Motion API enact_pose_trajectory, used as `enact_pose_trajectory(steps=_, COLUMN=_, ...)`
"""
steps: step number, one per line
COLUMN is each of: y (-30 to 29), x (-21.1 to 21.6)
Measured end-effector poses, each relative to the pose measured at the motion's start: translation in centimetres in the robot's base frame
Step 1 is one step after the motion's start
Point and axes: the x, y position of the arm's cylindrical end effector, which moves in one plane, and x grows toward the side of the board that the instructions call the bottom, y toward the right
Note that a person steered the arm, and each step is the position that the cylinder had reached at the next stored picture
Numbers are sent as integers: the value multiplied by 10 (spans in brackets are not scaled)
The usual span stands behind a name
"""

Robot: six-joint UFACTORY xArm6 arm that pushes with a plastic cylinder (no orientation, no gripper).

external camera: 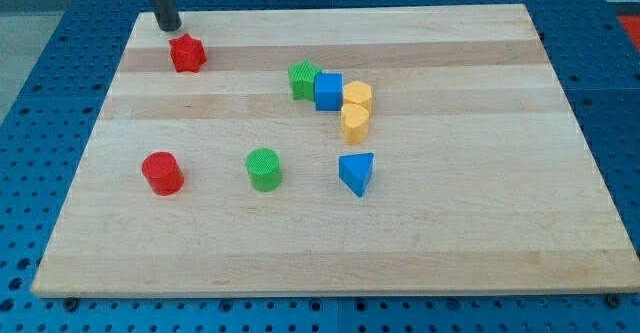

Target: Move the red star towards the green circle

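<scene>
My tip (168, 27) sits at the board's top-left corner, just up-left of the red star (187, 53), seemingly not touching, gripping nothing. The rod's upper part is cut off. Green circle (264, 168) stands well apart, toward the bottom edge.

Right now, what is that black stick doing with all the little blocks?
The dark rod is my pusher. My tip sits near the wooden board's top-left corner, just up and left of the red star block, apart from it or barely touching. I am to push that star toward the green circle block, which stands lower down, to the view's right of the red cylinder block.
</scene>
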Motion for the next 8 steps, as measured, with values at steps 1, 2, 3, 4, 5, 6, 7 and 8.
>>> enact_pose_trajectory(steps=1, y=22, x=41)
enact_pose_trajectory(steps=2, y=47, x=90)
enact_pose_trajectory(steps=3, y=69, x=142)
enact_pose_trajectory(steps=4, y=90, x=151)
enact_pose_trajectory(steps=5, y=85, x=135)
enact_pose_trajectory(steps=6, y=67, x=145)
enact_pose_trajectory(steps=7, y=58, x=170)
enact_pose_trajectory(steps=8, y=54, x=188)
